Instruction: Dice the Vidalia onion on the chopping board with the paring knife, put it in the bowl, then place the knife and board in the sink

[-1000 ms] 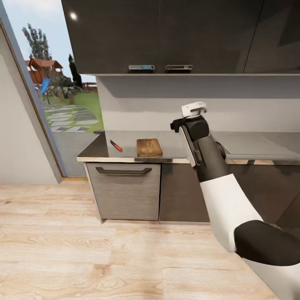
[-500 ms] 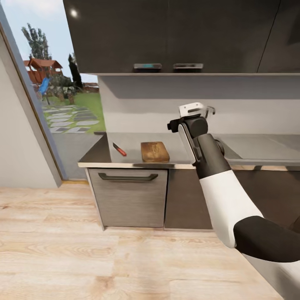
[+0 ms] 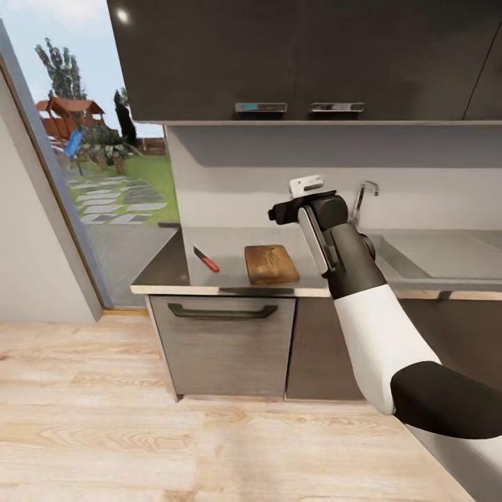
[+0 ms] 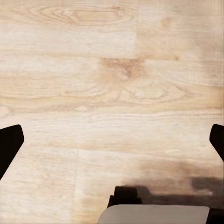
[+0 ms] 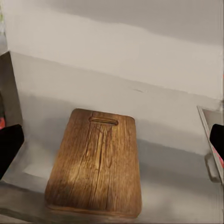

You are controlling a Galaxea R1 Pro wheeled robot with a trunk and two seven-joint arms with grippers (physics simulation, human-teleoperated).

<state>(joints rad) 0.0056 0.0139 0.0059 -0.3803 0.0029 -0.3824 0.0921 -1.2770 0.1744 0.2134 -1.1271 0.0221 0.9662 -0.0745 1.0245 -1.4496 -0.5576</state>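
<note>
just below right gripper (image 5: 112,140), chopping board (image 5: 95,163) on countertop (image 5: 172,186)

Chopping board (image 3: 271,264) lies on the countertop (image 3: 230,244), near its front edge. Paring knife (image 3: 207,260) just left of the board, apart from it. Sink (image 3: 446,256) well right of the board, faucet (image 3: 363,197) behind it. My right arm (image 3: 348,272) stands between board and sink.

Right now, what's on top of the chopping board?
Nothing: the chopping board lies bare on the countertop, its handle slot toward the wall. The paring knife lies apart, beside it. The right arm covers part of the sink, so no onion can be seen.
</note>
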